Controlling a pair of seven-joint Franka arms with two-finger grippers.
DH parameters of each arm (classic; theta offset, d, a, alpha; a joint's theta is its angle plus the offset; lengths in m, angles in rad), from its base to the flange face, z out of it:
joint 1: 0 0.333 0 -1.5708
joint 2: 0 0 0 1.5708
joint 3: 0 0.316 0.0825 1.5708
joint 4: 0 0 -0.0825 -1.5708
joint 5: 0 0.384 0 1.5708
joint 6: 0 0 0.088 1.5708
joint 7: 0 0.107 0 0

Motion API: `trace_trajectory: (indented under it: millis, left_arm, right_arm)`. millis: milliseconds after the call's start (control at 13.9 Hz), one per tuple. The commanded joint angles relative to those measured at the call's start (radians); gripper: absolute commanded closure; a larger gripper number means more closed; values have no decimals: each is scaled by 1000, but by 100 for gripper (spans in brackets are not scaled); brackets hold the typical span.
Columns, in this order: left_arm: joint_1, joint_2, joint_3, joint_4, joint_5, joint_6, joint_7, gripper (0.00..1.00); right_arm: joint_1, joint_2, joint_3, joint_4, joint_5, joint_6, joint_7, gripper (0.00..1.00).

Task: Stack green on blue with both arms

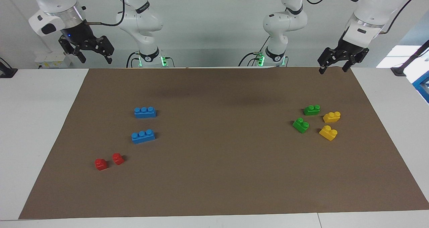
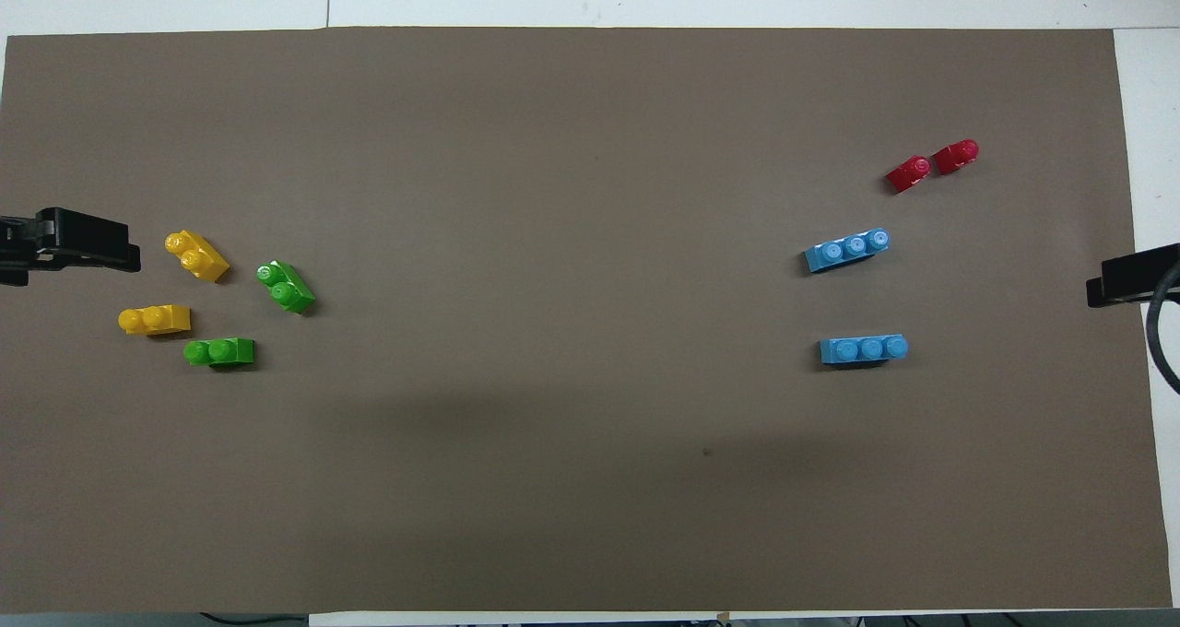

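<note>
Two arms raised over bench's robot-side corners: right gripper [image 1: 91,52] spread wide, empty; left gripper [image 1: 335,64] likewise. Brown mat [image 1: 218,174] over white bench, pale wall. Blue bricks [image 1: 144,112] [image 1: 143,136] toward right arm's edge, green bricks [image 1: 311,110] [image 1: 301,125] toward left arm's.

Glossy plastic bricks on a matt brown sheet

The green bricks [image 1: 311,110] [image 1: 301,125], blue bricks [image 1: 145,112] [image 1: 143,136], yellow bricks [image 1: 331,116] [image 1: 328,132] and red bricks [image 1: 118,158] [image 1: 101,164] are smooth moulded plastic with a slight shine on their studs. The brown sheet [image 1: 221,174] under them looks like dull, flat paper or card on a smooth white surface [image 1: 37,120]. The arms [image 1: 144,16] [image 1: 285,20] have glossy white shells; each claw [image 1: 92,53] [image 1: 332,63] is matt black.
</note>
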Motion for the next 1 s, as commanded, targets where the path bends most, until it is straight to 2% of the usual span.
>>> trace_trajectory:
  millis: [0, 215, 430, 502, 646, 932]
  left_arm:
    - [3, -44, 4, -65, 4, 18, 0, 0]
    - [6, -84, 4, -140, 3, 37, -103, 0]
    - [6, -159, 4, -309, 3, 163, -244, 0]
    - [6, -174, 6, -365, 1, 210, -255, 0]
    - [6, -172, 6, -417, 1, 246, -273, 0]
    - [9, -130, 6, -508, 0, 431, -402, 0]
  right_arm:
    - [-9, -27, 1, -35, 3, 9, -18, 0]
    - [-9, -32, 1, -48, 2, 16, -16, 0]
    - [-11, -31, -1, -74, 3, 108, 75, 0]
    - [-10, -31, -1, -93, 2, 119, 158, 0]
    - [-2, -12, 1, -130, 3, 170, 360, 0]
    - [3, 86, 1, -167, 110, 288, 755, 1]
